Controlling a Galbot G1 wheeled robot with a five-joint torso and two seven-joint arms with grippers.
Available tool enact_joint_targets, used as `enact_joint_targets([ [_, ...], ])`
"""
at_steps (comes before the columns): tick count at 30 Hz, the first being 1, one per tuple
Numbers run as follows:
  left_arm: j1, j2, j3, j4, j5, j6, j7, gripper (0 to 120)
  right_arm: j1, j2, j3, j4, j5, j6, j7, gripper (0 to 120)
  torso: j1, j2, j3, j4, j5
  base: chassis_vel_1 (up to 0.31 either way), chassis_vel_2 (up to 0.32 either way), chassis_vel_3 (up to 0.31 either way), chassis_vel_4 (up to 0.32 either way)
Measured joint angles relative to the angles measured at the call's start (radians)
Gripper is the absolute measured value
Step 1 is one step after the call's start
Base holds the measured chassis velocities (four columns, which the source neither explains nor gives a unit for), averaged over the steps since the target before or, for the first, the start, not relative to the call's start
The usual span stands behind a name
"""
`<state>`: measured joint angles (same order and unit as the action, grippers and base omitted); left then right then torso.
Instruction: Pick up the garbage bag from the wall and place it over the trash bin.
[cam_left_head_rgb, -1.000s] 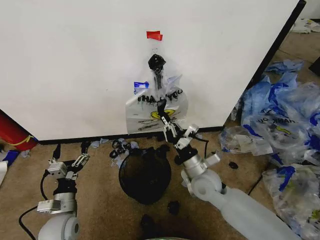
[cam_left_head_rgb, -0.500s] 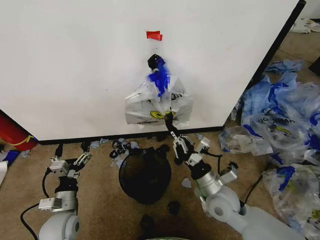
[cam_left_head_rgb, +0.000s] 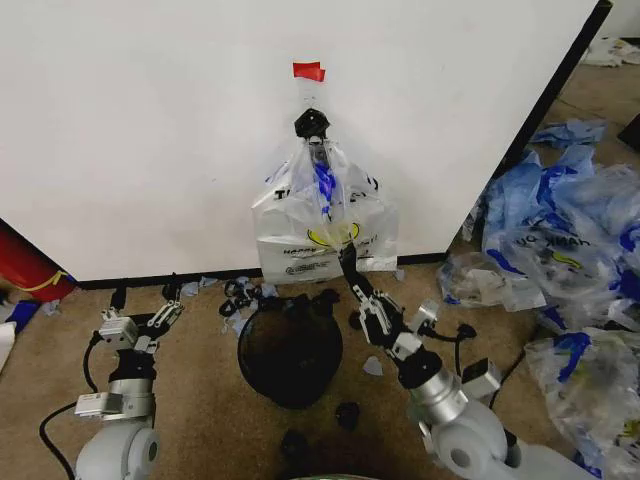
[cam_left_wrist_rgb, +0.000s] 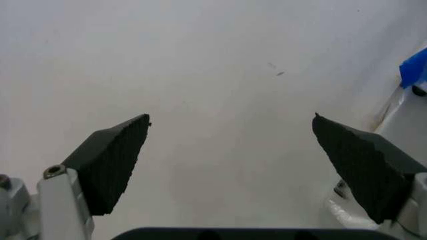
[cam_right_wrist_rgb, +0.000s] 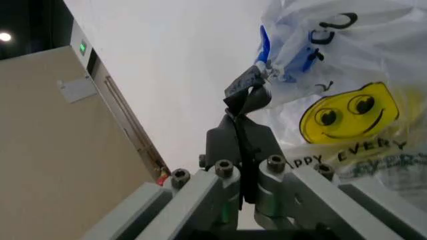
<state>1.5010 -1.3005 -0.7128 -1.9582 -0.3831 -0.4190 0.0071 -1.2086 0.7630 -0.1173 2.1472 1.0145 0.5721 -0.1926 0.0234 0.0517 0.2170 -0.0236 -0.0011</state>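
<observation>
The garbage bag (cam_left_head_rgb: 320, 215), see-through with blue trim and a yellow smiley (cam_right_wrist_rgb: 347, 112), hangs from a small black hook (cam_left_head_rgb: 313, 122) on the white wall (cam_left_head_rgb: 150, 130), under a red tape strip (cam_left_head_rgb: 309, 70). My right gripper (cam_left_head_rgb: 347, 258) reaches up from the lower right and is shut on the bag's lower front; the right wrist view shows its fingers (cam_right_wrist_rgb: 230, 135) pressed together below the bag's bunched handles. On the floor directly below stands the black mesh trash bin (cam_left_head_rgb: 290, 348). My left gripper (cam_left_head_rgb: 140, 325) is open low on the left, facing bare wall (cam_left_wrist_rgb: 230, 120).
A big heap of blue-and-clear bags (cam_left_head_rgb: 565, 250) covers the floor on the right, past the wall's black edge (cam_left_head_rgb: 550, 95). Black scraps (cam_left_head_rgb: 240, 292) and bits of plastic lie along the wall's foot and near the bin (cam_left_head_rgb: 347, 412). A red object (cam_left_head_rgb: 25, 262) sits at far left.
My right gripper has drawn back from the wall, roughly level. The bag has gone from crumpled to hanging longer and fuller. The left arm has barely moved.
</observation>
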Motion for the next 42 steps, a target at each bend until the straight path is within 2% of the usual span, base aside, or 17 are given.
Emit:
enact_joint_targets([
  [14, -0.003, 0.027, 0.006, -0.002, -0.015, -0.003, -0.004, 97, -0.087, -0.02, 0.025, 0.046, -0.044, 0.029, -0.007, 0, 0.0, 0.0, 0.0, 0.0001, 0.0001, 0.0, 0.0, 0.0, 0.0],
  [32, 0.002, 0.034, 0.008, 0.005, -0.015, -0.006, -0.006, 97, -0.134, -0.082, 0.021, -0.021, -0.038, 0.113, -0.153, 0, 0.0, 0.0, 0.0, 0.0, 0.0, 0.0, 0.0, 0.0, 0.0],
  [42, 0.001, 0.022, 0.019, 0.008, -0.001, -0.007, -0.006, 97, -0.179, -0.118, 0.062, -0.021, -0.036, 0.155, -0.2, 0, 0.0, 0.0, 0.0, 0.0001, -0.0001, 0.0, 0.0, 0.0, 0.0],
])
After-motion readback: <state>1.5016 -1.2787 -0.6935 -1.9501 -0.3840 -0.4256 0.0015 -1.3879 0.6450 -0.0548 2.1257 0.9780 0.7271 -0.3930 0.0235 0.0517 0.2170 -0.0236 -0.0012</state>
